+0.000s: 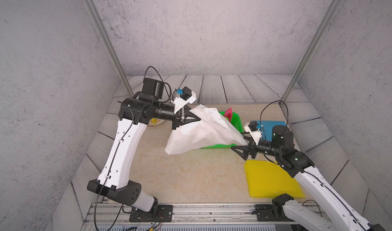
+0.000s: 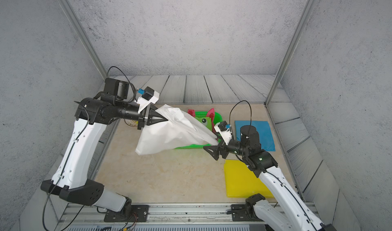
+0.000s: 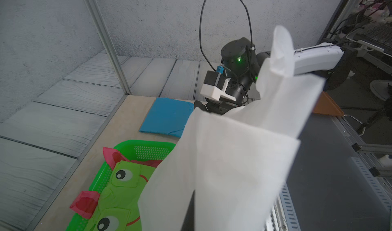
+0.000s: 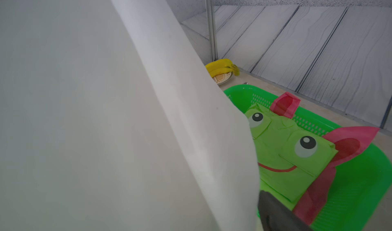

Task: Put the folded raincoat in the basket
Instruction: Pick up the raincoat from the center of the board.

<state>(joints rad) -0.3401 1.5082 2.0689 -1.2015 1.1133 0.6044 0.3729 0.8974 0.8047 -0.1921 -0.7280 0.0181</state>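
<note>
Left fingers (image 1: 189, 113) pinch creased, triangular white raincoat (image 1: 199, 134).

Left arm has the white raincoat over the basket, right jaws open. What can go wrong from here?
1. The white raincoat hangs from the left gripper by one end, and its low corner droops outside the basket towards the table. Released here, it would likely land half out.
2. It hangs loose, not flat, so it may bunch on the green frog raincoat in the basket.
3. The right gripper is open at its far corner and could snag it.
</note>
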